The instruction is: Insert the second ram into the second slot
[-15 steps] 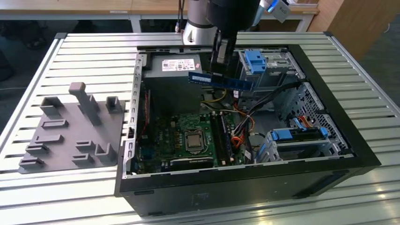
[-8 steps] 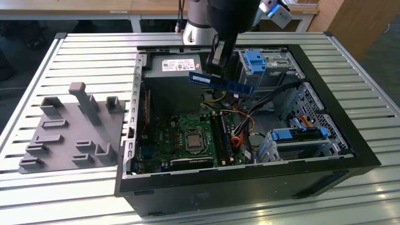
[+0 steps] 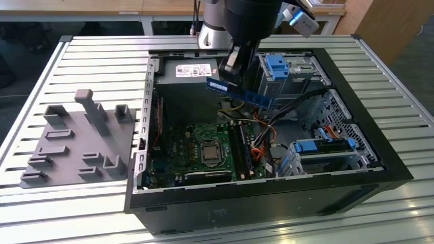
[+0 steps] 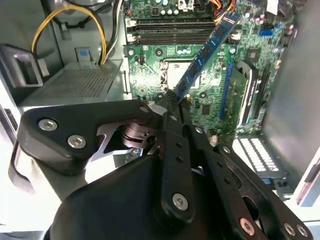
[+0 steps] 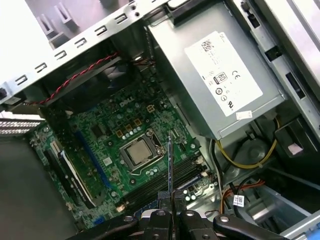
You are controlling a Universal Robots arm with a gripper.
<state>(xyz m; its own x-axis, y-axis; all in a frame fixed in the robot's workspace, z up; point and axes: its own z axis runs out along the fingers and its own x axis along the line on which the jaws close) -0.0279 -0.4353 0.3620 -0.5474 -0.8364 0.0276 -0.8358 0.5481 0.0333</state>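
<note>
My gripper (image 3: pixel 230 71) is shut on the second ram (image 3: pixel 241 92), a thin dark-blue stick with a small pale label. I hold it in the air over the open computer case, tilted, above the motherboard (image 3: pixel 183 152). In the second wrist view the ram (image 4: pixel 206 51) runs slantwise out from the gripper (image 4: pixel 175 101). In the first wrist view the ram (image 5: pixel 170 165) appears edge-on, rising from the gripper (image 5: pixel 170 199) over the row of dark memory slots (image 5: pixel 160 184). These slots (image 4: pixel 170 32) lie beside the processor socket (image 5: pixel 137 152). I cannot tell which one is the second slot.
The case (image 3: pixel 379 152) lies on a slatted metal table (image 3: pixel 101 56). A grey fixture plate (image 3: pixel 74 140) sits to the exterior view's left. The power supply (image 5: pixel 220 80), blue drive-bay clips (image 3: pixel 277 66) and loose orange and yellow cables (image 3: pixel 261 140) crowd the case's far and right sides.
</note>
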